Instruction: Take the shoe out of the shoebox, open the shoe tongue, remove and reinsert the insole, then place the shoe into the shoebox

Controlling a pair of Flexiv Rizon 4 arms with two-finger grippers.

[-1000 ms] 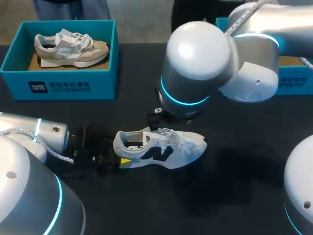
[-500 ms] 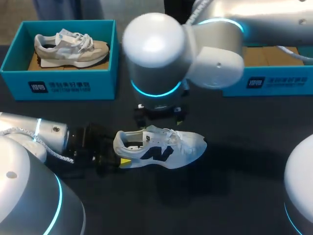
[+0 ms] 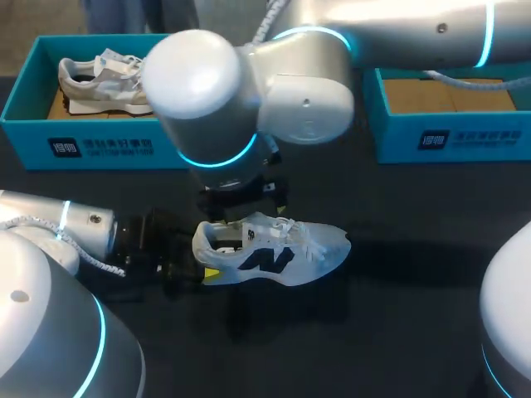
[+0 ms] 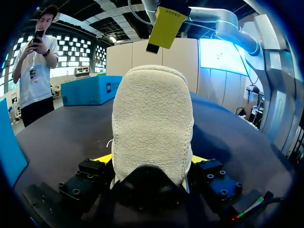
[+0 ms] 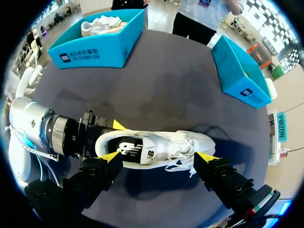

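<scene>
A white shoe (image 3: 278,253) with a dark logo stands upright on the dark table, toe to the right. My left gripper (image 3: 203,267) lies low on the table behind it, shut on the heel (image 4: 152,118), a yellow tip against each side. My right arm comes in from the upper right, and its gripper (image 3: 241,197) hangs just above the shoe's heel opening. In the right wrist view this gripper (image 5: 159,156) is open, its fingers spread along the shoe (image 5: 156,149) below, apart from it. One of its yellow fingertips (image 4: 166,26) shows above the heel.
A teal shoebox (image 3: 99,141) at the back left holds a beige shoe (image 3: 99,83). A second teal shoebox (image 3: 448,137) at the back right shows only its cardboard floor. Bare dark table lies in front of and to the right of the white shoe.
My right arm has swung left across the table, carrying its gripper from above the laces to above the heel opening. The left gripper and the shoe have stayed put.
</scene>
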